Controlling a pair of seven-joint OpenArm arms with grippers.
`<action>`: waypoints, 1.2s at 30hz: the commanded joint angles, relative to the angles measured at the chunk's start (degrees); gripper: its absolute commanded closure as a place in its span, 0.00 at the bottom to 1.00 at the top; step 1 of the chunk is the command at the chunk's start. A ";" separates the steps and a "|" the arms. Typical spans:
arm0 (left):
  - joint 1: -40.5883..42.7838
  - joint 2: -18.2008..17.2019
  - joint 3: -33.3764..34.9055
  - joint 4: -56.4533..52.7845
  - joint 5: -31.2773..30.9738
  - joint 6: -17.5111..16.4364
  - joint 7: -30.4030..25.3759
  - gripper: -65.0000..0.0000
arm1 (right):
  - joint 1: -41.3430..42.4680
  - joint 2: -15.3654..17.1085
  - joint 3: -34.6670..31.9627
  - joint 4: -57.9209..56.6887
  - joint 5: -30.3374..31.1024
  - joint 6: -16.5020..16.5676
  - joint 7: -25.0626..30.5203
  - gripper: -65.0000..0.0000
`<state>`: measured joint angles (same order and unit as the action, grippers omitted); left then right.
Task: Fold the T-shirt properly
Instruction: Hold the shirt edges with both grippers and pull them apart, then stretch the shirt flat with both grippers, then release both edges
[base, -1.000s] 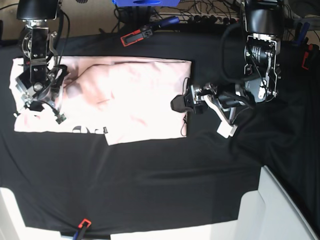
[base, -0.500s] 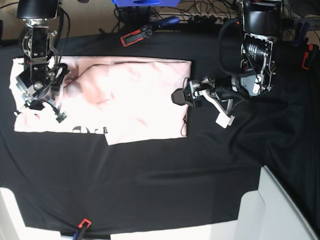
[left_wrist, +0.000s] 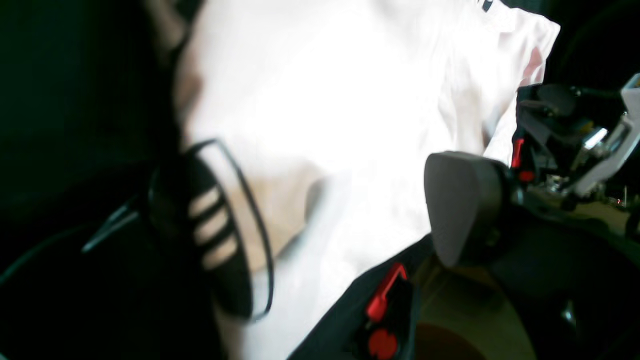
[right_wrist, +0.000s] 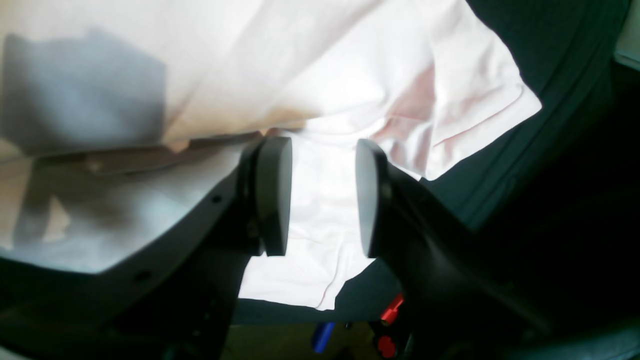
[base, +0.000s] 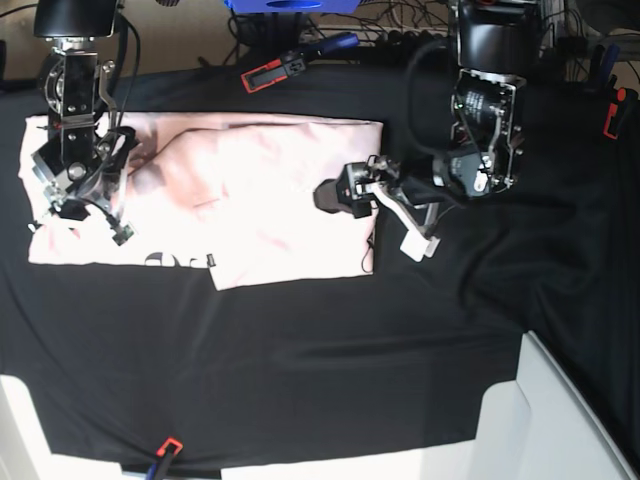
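Note:
The pale pink T-shirt (base: 260, 200) lies as a wide flat rectangle on the black cloth, with a bit of black lettering (base: 165, 260) peeking out at its front edge. My left gripper (base: 360, 205) hovers over the shirt's right edge, wide open. In the left wrist view the T-shirt (left_wrist: 350, 100) fills the gap between the spread fingers (left_wrist: 465, 205). My right gripper (base: 92, 222) sits over the shirt's left end. Its pads (right_wrist: 272, 195) stand apart, and the T-shirt (right_wrist: 325, 210) shows between them, lying loose and unclamped.
A red-and-black clamp (base: 270, 72) and cables lie behind the shirt at the table's back edge. A blue object (base: 280, 5) sits at the top. A white box (base: 560, 420) stands at the front right, and another red clamp (base: 165, 450) at the front edge.
My left arm has swung leftwards, bringing its open gripper a little further in over the shirt's right edge. The right arm and the shirt have stayed still.

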<state>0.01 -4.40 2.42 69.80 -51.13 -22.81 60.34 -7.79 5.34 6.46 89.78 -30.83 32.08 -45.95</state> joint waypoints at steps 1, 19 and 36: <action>-0.32 -0.12 0.09 0.57 0.10 -0.27 0.46 0.00 | 0.72 0.33 0.09 1.08 -0.51 -0.38 0.46 0.69; -0.49 -1.00 -0.44 0.49 0.37 -0.27 0.19 1.00 | 0.72 0.33 0.09 1.08 -0.34 -0.38 0.46 0.69; 1.79 -9.00 -0.61 1.63 0.10 -0.27 -1.92 1.00 | 1.77 -3.37 13.19 7.41 5.29 0.32 0.28 0.69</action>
<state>2.28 -12.64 2.15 70.24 -50.61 -22.79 58.78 -6.74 1.43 19.42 96.14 -25.67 32.73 -46.09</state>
